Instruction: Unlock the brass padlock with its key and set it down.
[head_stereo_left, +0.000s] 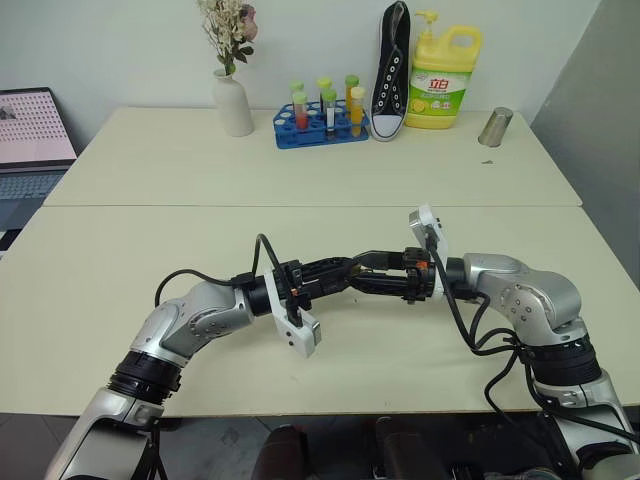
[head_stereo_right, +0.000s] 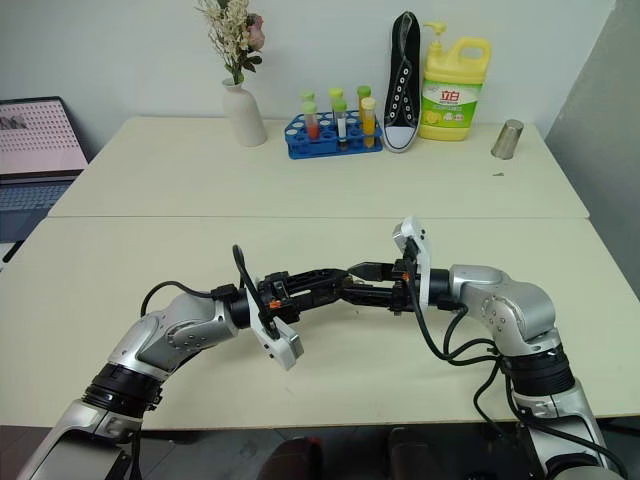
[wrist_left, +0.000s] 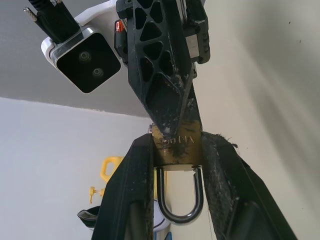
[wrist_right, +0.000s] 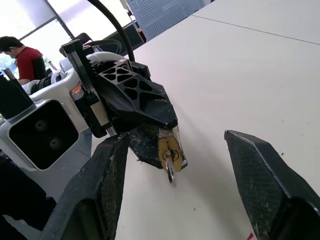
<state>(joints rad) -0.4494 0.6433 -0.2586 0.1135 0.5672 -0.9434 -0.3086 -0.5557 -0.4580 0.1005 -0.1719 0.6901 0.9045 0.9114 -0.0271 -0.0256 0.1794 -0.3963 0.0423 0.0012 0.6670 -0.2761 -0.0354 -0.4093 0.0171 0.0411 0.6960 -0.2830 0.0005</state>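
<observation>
The brass padlock (wrist_left: 177, 150) is clamped by its body between the fingers of my left gripper (wrist_left: 177, 142), which is shut on it. Its silver shackle (wrist_left: 177, 197) hangs back between those fingers, with both legs in the body. In the right wrist view the padlock's (wrist_right: 170, 145) keyhole end faces the camera, and a small silver key (wrist_right: 170, 172) sticks out of it. My right gripper (wrist_right: 174, 135) is open, one finger on each side of the key and padlock, touching neither there. Both grippers meet tip to tip (head_stereo_left: 358, 268) above the table's near half.
Along the far edge of the cream table (head_stereo_left: 150, 270) stand a white vase with flowers (head_stereo_left: 233, 100), a blue rack of tubes (head_stereo_left: 322, 115), a black shoe (head_stereo_left: 390, 70), a yellow bottle (head_stereo_left: 443, 75) and a metal cup (head_stereo_left: 495, 127). A laptop (head_stereo_left: 30, 150) sits at the left.
</observation>
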